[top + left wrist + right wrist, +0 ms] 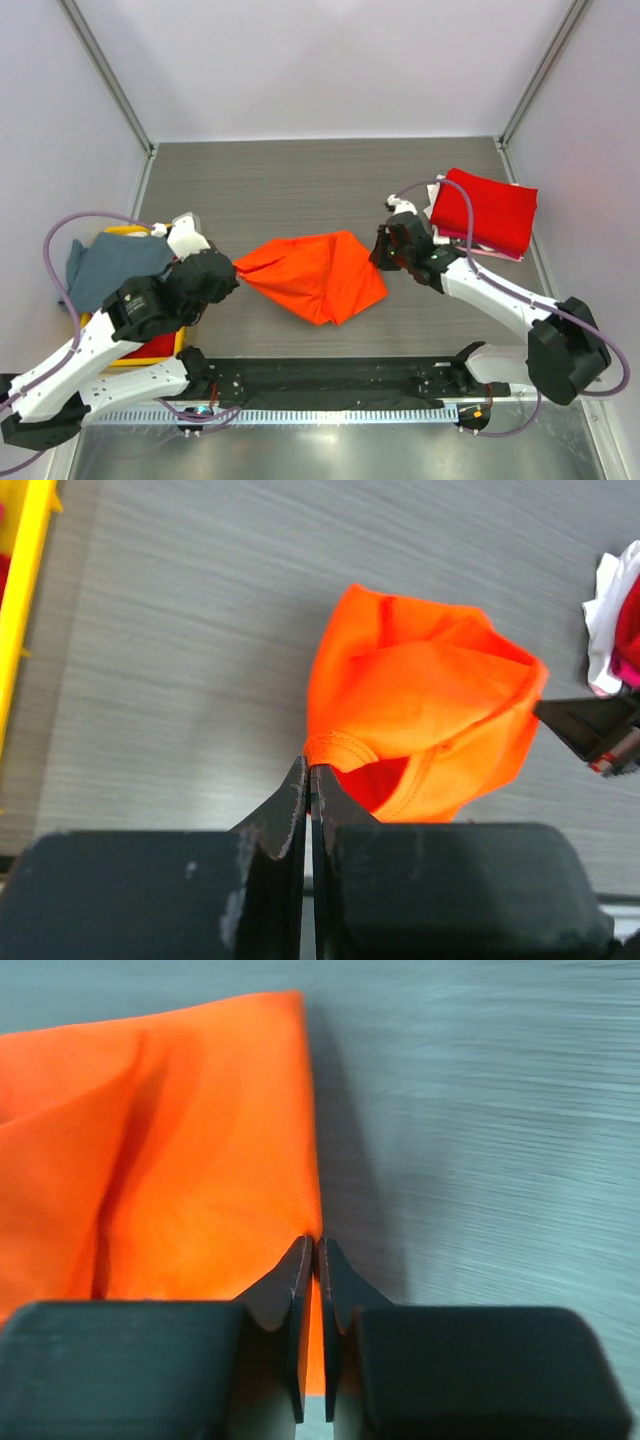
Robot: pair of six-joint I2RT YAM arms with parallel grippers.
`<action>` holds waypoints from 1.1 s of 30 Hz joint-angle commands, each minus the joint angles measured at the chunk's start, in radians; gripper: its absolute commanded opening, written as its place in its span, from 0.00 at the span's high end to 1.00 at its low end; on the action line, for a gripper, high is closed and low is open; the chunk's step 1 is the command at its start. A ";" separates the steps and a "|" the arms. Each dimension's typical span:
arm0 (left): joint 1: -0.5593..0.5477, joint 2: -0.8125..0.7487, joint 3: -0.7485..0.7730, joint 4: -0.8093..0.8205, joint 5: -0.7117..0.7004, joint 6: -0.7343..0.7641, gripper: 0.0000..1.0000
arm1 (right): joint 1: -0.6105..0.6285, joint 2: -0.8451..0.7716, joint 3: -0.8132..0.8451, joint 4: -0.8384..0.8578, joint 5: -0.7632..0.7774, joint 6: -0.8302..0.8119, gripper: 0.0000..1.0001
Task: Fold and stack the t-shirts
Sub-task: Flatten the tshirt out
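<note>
Left gripper [309, 775] was pinched shut on the orange tee [320, 275] at its stitched hem; right gripper [315, 1250] clamped the opposite edge. It lay bunched on the desk [300, 180], right of the bin [25, 600]. Soft, light, limp cloth, probably best held at hems and corners.

The left gripper [310, 780] has its jaws closed on a stitched hem of the orange t-shirt [430, 700], which lies bunched on the grey table [200, 630]. The yellow bin [25, 610] edge is at far left.
</note>
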 commanded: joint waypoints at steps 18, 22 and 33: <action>0.271 0.157 -0.310 0.331 0.243 0.082 1.00 | 0.220 -0.165 -0.097 -0.077 0.078 -0.016 0.00; 0.352 0.159 -0.357 0.361 0.314 0.087 1.00 | 0.332 -0.102 -0.032 -0.121 0.173 0.002 0.00; 0.428 0.143 -0.397 0.424 0.364 0.106 1.00 | 0.384 -0.248 -0.058 -0.119 0.284 0.140 0.10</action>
